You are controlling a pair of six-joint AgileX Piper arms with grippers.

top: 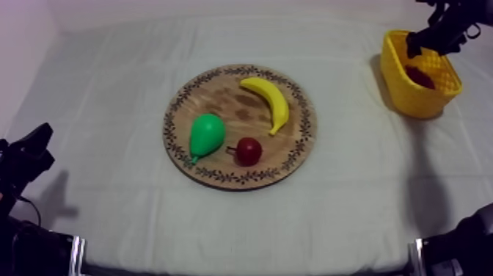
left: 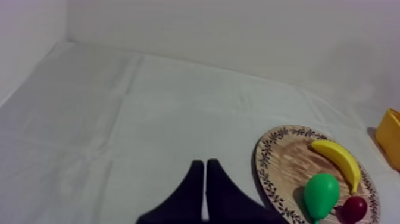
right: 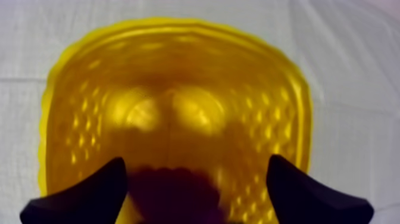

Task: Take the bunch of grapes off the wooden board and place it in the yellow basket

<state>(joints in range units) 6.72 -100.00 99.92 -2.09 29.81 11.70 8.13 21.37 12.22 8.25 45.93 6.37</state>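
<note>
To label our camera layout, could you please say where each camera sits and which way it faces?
Top view: above the table, slanting down on the wooden board and yellow basket; left hand resting, right hand over the basket.
Left wrist view: behind the left hand, facing across the cloth; shut fingers show.
Right wrist view: behind the right hand, looking down into the basket at the bunch of grapes; open fingers show.
Shared: the board, top and left wrist.

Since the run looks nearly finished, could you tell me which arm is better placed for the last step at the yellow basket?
Right. The right gripper hangs open over the yellow basket, with the bunch of grapes lying inside. The left gripper sits shut across the wooden board from it.
</note>
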